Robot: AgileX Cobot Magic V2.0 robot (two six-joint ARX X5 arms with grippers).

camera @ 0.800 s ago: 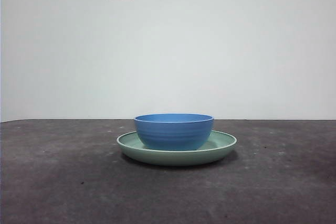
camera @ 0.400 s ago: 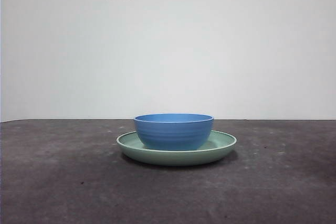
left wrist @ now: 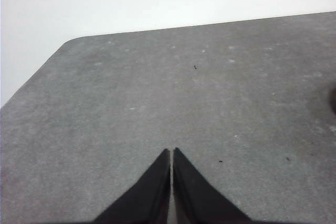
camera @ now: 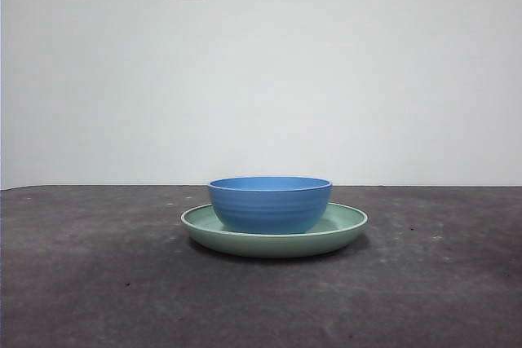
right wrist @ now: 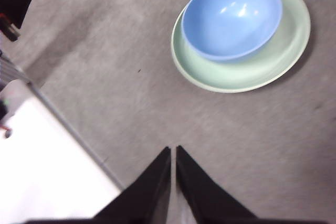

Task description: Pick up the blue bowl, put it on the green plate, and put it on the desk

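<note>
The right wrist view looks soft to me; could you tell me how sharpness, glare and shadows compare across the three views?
Front view: sharp, evenly lit, soft shadow under the green plate. Right wrist view: slightly blurred, white glints inside the blue bowl. Left wrist view: the desk is clear and glare-free.

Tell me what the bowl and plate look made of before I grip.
Blue bowl: likely glossy plastic or melamine, going by bright highlights inside and faint moulded ridges outside. Green plate: similar smooth material, duller sheen. Ceramic can't be excluded.
</note>
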